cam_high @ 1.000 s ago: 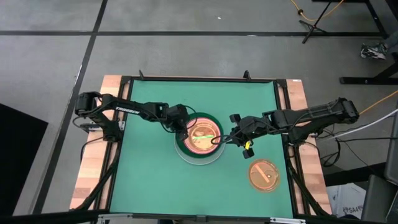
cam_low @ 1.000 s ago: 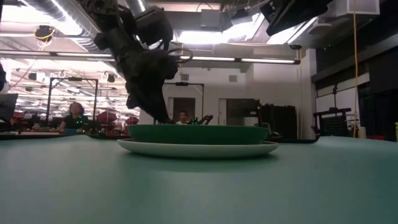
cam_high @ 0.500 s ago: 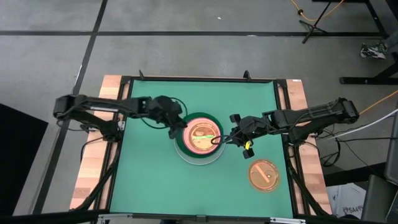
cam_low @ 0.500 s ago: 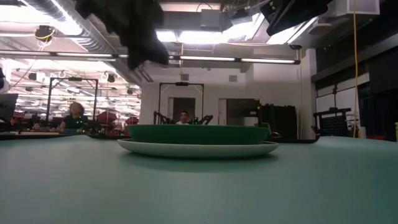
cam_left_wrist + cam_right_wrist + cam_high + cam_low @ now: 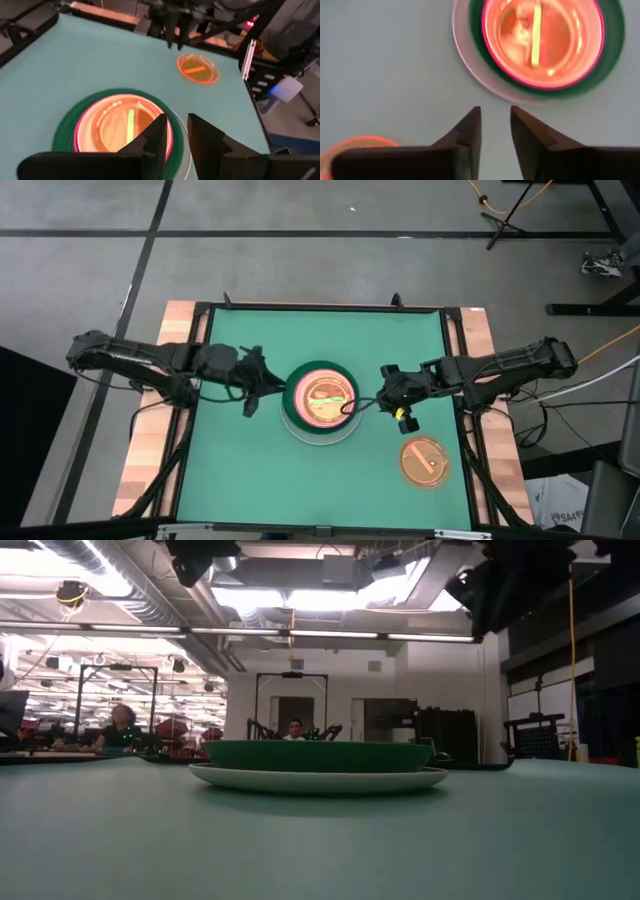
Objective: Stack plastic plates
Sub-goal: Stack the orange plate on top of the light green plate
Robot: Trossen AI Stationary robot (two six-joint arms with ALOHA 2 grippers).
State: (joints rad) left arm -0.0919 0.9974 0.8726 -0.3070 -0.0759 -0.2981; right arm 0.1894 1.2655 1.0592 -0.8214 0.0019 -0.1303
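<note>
A stack of plastic plates (image 5: 320,402) sits mid-table: a pale plate (image 5: 320,779) lies flat on the mat and carries a dark green one (image 5: 320,755), a pink-rimmed one, and orange-tinted plates with a bright green streak. A single orange plate (image 5: 425,462) lies flat toward the near right corner. My left gripper (image 5: 268,384) hovers left of the stack, slightly open and empty, and its wrist view looks over the stack (image 5: 120,127) past its fingers. My right gripper (image 5: 384,393) hovers right of the stack (image 5: 540,45), slightly open and empty.
The green mat (image 5: 240,470) is bordered by a black frame and wooden side strips (image 5: 145,460). In the low view, people sit in the room behind the table. The single orange plate also shows in the wrist views (image 5: 198,69) (image 5: 350,147).
My left gripper has risen from the stack's left rim and drawn back toward the table's left edge, now standing clear of the plates. My right gripper has backed off a little toward the table's right. The stack has stayed where it was.
</note>
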